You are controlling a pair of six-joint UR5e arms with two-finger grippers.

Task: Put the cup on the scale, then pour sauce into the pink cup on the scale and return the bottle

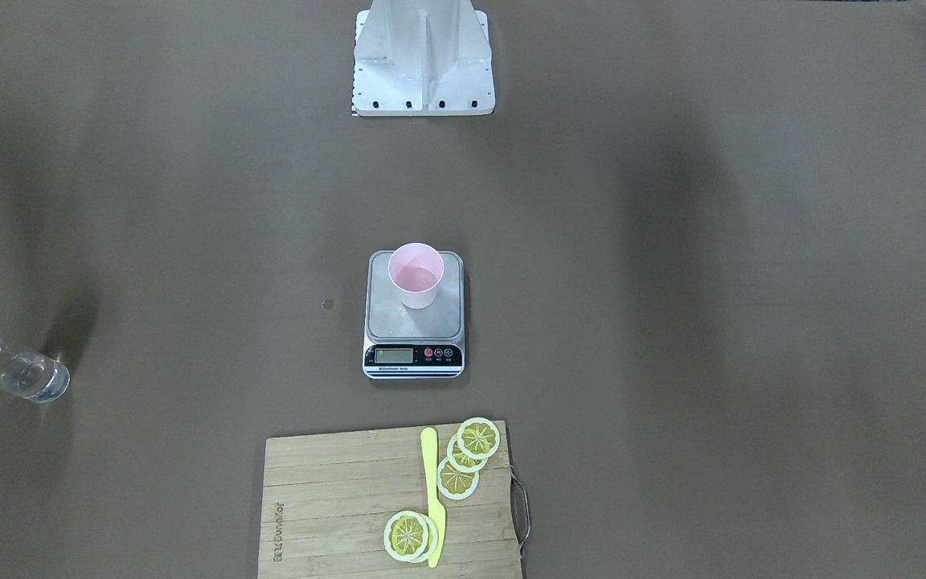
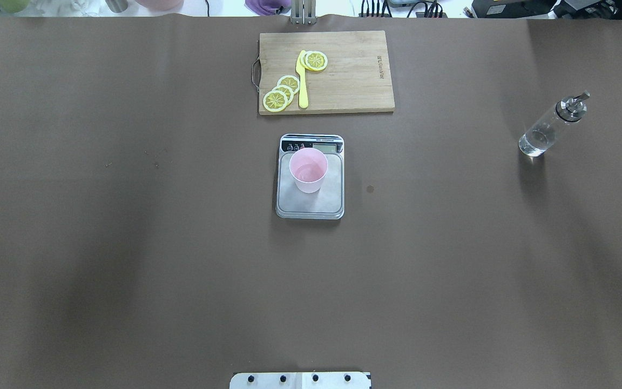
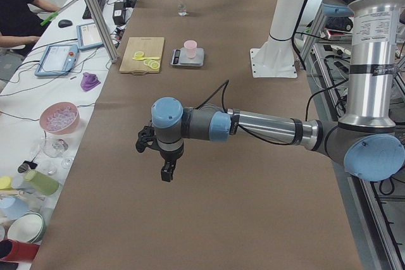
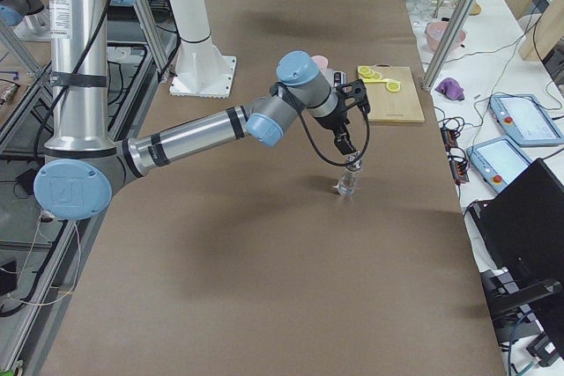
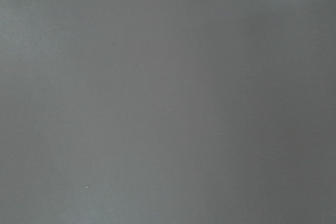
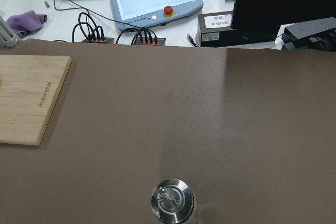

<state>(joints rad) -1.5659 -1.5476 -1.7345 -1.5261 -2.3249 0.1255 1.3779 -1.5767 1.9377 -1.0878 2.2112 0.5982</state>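
The pink cup point(image 2: 308, 170) stands upright on the scale point(image 2: 311, 204) at the table's middle, a little clear liquid showing inside the cup point(image 1: 415, 275). The glass bottle point(image 2: 551, 125) with its silver pourer cap stands alone at the robot's far right, clear sauce point(image 2: 532, 143) low in it. In the exterior right view my right gripper point(image 4: 346, 143) hangs just above the bottle point(image 4: 348, 180); I cannot tell if it is open or shut. From the right wrist I see the cap point(image 6: 172, 201) from above. My left gripper point(image 3: 166, 172) hovers over bare table, its state unclear.
A wooden cutting board point(image 2: 354, 81) with lemon slices point(image 2: 281, 92) and a yellow knife point(image 2: 302, 81) lies beyond the scale. The robot's white base point(image 1: 423, 72) stands at the near edge. Screens, cables and bowls line the operators' benches; a person point(image 3: 19, 17) sits there.
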